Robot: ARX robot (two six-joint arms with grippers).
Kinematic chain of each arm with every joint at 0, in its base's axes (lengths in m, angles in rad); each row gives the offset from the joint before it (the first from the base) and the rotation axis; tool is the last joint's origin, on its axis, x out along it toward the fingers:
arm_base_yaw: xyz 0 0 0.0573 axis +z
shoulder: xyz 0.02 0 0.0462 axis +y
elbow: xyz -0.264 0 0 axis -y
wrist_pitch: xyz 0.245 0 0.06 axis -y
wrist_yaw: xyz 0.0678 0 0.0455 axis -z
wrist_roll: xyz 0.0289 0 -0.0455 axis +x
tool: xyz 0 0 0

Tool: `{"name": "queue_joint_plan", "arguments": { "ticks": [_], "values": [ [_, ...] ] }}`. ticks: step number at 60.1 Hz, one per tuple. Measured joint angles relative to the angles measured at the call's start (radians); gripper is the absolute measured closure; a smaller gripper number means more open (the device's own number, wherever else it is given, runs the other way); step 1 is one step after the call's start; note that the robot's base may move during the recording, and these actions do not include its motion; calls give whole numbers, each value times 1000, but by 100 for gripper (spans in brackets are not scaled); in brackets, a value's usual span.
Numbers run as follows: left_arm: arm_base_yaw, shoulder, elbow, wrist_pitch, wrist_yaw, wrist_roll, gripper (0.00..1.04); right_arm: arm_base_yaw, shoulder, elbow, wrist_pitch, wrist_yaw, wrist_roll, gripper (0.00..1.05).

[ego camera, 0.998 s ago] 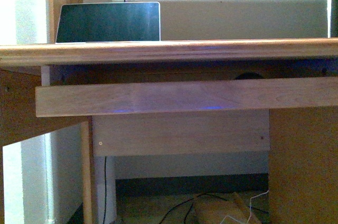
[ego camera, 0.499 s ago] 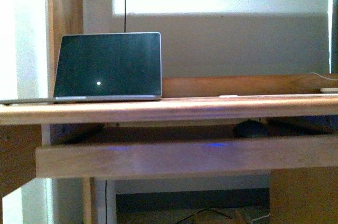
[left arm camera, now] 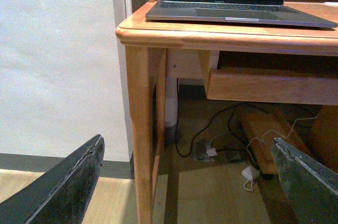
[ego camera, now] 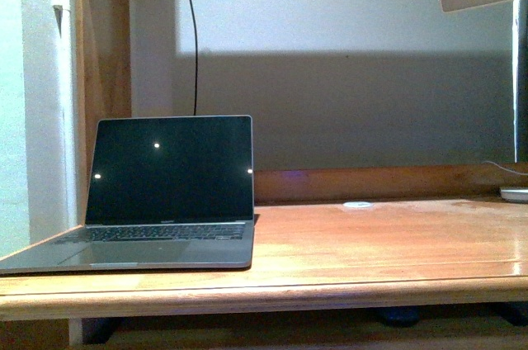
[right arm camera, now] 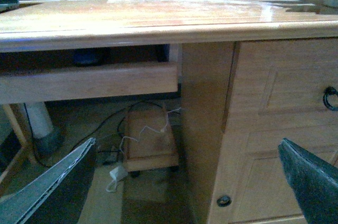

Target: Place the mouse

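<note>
mouse beneath desk, laptop above (screen dark)

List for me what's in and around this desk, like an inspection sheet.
Surface: wooden desk, glossy top.
Job's things: mouse, apparently the dark shape on the pull-out tray under the desktop; barely visible.
Clutter: open laptop, white disc, lamp base.
Grippers: left gripper and right gripper both open, empty, low before the desk.
Cables: wall cable behind the laptop; floor cables under the desk.
Surroundings: drawers, grey wall.
</note>
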Motion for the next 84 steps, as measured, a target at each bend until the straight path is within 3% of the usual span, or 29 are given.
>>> {"name": "queue_joint_plan", "arguments": {
  "ticks": [4,7,13,18,22,28,36,43,61,84],
  "values": [
    [40,65,43,-127,115,-75,7,0,0,0,0,-1,0,0],
    [86,119,48,-136,195,-90,7,0,0,0,0,0,0,0],
    [226,370,77,36,363,-55,7,0,0,0,0,0,0,0],
    [248,582,116,214,399,51,7,0,0,0,0,0,0,0],
    [243,740,135,354,396,182,7,0,0,0,0,0,0,0],
    [230,1075,153,679,379,558,7,0,0,0,0,0,0,0],
    [209,1421,209,1035,450,967,7,0,0,0,0,0,0,0],
    [177,1632,288,1213,530,1228,7,0,0,0,0,0,0,0],
    [107,1875,521,1255,618,1514,7,0,0,0,0,0,0,0],
    [59,2061,778,1177,636,1561,7,0,0,0,0,0,0,0]
  ]
}}
